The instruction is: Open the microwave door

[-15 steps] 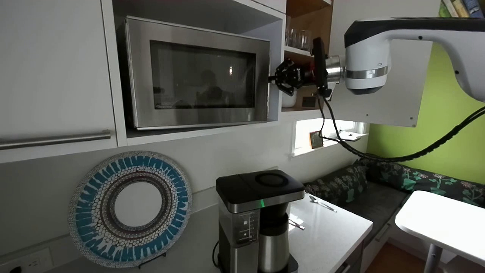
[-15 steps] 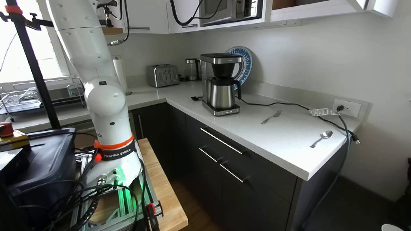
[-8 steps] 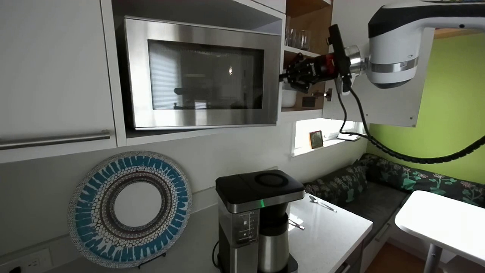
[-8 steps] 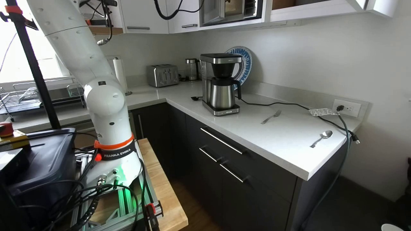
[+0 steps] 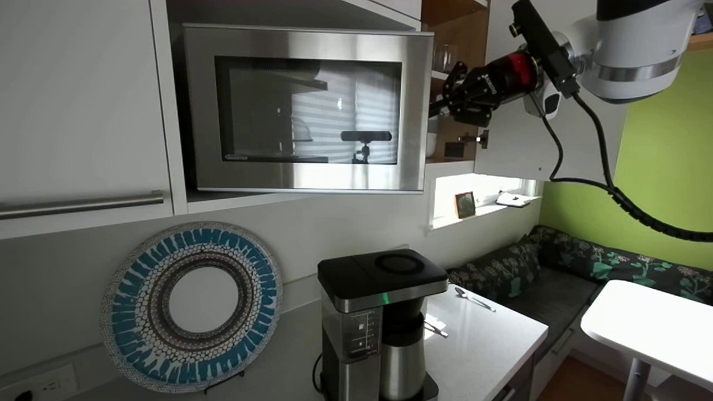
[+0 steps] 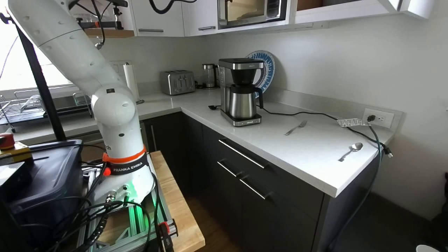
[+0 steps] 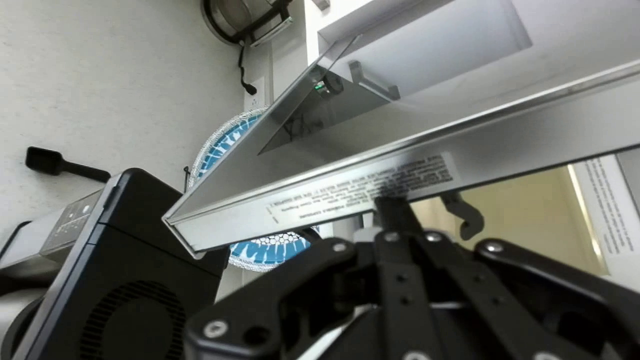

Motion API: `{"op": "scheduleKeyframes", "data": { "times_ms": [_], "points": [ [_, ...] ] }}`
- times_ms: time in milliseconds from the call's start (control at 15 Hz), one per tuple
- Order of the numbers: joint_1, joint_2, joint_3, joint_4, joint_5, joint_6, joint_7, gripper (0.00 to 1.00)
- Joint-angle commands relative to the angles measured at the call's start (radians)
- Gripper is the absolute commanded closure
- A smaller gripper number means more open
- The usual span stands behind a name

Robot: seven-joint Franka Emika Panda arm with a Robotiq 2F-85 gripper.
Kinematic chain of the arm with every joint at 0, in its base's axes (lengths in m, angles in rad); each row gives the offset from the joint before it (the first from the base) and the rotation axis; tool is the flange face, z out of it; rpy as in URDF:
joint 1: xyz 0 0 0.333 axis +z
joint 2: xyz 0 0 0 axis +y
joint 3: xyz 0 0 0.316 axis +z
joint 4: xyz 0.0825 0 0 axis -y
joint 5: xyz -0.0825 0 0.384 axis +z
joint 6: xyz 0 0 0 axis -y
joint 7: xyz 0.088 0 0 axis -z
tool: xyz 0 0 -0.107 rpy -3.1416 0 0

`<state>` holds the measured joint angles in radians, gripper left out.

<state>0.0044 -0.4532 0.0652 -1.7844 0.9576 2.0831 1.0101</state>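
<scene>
The microwave door (image 5: 309, 108), a silver frame with a dark window, stands swung out from the microwave in an exterior view. My gripper (image 5: 435, 109) is at the door's free side edge, its tips partly hidden behind that edge. In the wrist view the gripper (image 7: 397, 205) has its fingers together, with nothing seen between them. The tips lie against or just behind the labelled edge of the door (image 7: 310, 200); contact is hard to tell. A dark latch hook (image 7: 467, 222) shows beside them. The microwave's pale interior (image 6: 245, 10) shows in an exterior view, where the gripper is out of view.
A coffee maker (image 5: 351, 334) stands on the counter below the door, beside a blue-patterned plate (image 5: 133, 312). A white cabinet with a bar handle (image 5: 83, 206) adjoins the microwave. An open white cabinet panel (image 5: 512, 159) stands behind the gripper. A fork (image 6: 295, 127) lies on the counter.
The microwave door has swung further outward. My gripper has moved with its free edge, to the right and nearer the camera in an exterior view. The arm has leaned back.
</scene>
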Motion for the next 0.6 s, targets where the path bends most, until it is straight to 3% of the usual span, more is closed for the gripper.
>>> {"op": "scheduleKeyframes", "data": {
  "times_ms": [0,267,533],
  "points": [
    [0.007,-0.009,0.022,0.037,-0.040,-0.076,0.071,1.00],
    [0.008,-0.026,0.004,0.066,-0.070,-0.205,0.094,1.00],
    [-0.016,-0.036,-0.024,0.131,-0.129,-0.445,0.172,1.00]
  ]
}}
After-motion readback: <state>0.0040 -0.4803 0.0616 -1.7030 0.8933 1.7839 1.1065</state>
